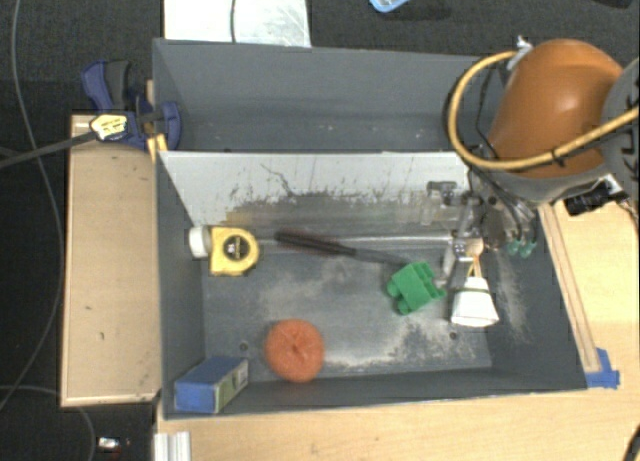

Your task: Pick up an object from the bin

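Nearest you, along the front wall of the bin [380, 384], a blue box [210, 384] lies in the left corner. An orange-red ball [293, 349] sits near it, and both are well apart from the gripper. Further in on the right lies a white wedge-shaped piece [473, 307], and just to its left a green block [413, 287]; these two look like your likely candidates. The gripper [462, 271] hangs low, right behind the white wedge-shaped piece and beside the green block's right edge. You cannot tell from here how far it is open or whether it has hold of anything. Judge the green block as light, stiff plastic with knobbly, uneven sides: take it square across its two flattest faces, or it may twist out. The white wedge-shaped piece looks light and smooth, and its sloping sides would tend to squeeze it out of a grip, so take it at the narrow upper end. Further back on the left, a yellow tape measure [233, 251] rests against a small white cylinder [200, 241]. A dark pen [315, 243] lies between them and the gripper, before the far wall.
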`<action>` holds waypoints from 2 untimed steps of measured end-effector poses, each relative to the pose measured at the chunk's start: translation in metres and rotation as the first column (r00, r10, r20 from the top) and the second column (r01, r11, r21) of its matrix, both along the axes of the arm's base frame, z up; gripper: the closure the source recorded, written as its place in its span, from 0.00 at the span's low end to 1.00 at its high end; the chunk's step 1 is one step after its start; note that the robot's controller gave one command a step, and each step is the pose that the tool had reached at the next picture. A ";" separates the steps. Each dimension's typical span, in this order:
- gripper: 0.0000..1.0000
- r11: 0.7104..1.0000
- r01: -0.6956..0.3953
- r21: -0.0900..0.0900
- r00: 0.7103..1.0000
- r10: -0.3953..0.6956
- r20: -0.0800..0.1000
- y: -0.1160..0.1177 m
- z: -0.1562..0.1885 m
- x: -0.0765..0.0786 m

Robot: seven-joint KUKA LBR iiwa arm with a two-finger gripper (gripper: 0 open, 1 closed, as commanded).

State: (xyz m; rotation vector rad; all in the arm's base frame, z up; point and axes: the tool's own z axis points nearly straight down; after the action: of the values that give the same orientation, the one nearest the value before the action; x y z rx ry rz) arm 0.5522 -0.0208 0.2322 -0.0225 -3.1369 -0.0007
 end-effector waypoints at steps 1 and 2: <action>0.00 1.000 0.000 0.000 1.000 0.000 0.008 0.000 0.004 0.001; 0.00 0.993 -0.120 -0.002 0.993 0.120 0.013 -0.041 -0.054 -0.014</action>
State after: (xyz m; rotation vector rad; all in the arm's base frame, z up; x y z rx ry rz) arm 0.5384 -0.0621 0.1783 0.1671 -3.1455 0.0009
